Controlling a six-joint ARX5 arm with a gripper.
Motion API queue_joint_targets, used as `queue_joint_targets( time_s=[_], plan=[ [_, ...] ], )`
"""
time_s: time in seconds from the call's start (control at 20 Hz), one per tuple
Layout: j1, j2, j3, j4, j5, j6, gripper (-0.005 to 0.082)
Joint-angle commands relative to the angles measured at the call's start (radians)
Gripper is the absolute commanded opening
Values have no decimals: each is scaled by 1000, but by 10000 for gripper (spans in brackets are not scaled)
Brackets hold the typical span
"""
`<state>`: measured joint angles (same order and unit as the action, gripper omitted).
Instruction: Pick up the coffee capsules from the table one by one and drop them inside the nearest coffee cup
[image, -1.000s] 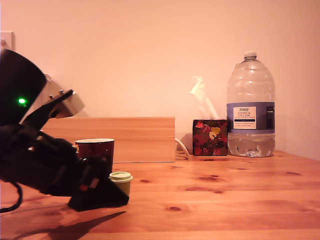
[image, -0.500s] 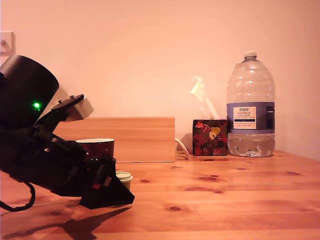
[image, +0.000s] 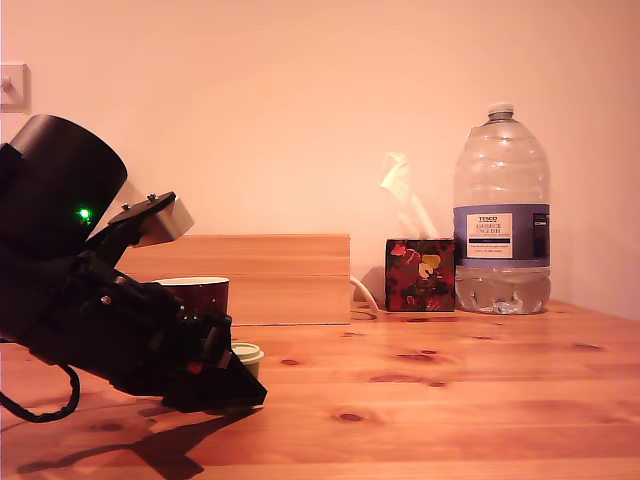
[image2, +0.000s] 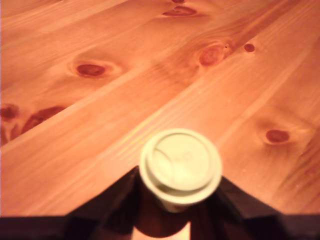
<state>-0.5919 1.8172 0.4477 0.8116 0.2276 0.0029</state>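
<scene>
Olive-green capsule (image2: 180, 167) sits on surface (image2: 100, 125) between hand (image2: 180, 210) fingers, grip unclear; mug (image: 195, 295) untouched.

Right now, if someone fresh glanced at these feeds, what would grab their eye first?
First, the bulky black arm with its green light at the exterior view's left, its tool low on the table around a pale green coffee capsule; the wrist view shows the capsule upright between the dark fingers. Next, the big water bottle at the far right, beside the floral tissue box. The dark coffee cup stands just behind the arm.
</scene>
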Motion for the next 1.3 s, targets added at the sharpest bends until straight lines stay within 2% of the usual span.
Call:
queue_joint_targets(
  time_s=[0.0, 0.15, 0.4, 0.8, 0.95, 1.25],
  plan=[
    [1, 23, -2, -5, 4, -3, 215],
    [1, 22, -2, -3, 4, -3, 131],
    [20, -21, -3, -39, 3, -3, 126],
    [90, -321, -3, -348, -2, -2, 127],
    [140, -443, -3, -459, -27, 6, 127],
    [226, -600, 8, -580, -57, 32, 127]
  ],
)
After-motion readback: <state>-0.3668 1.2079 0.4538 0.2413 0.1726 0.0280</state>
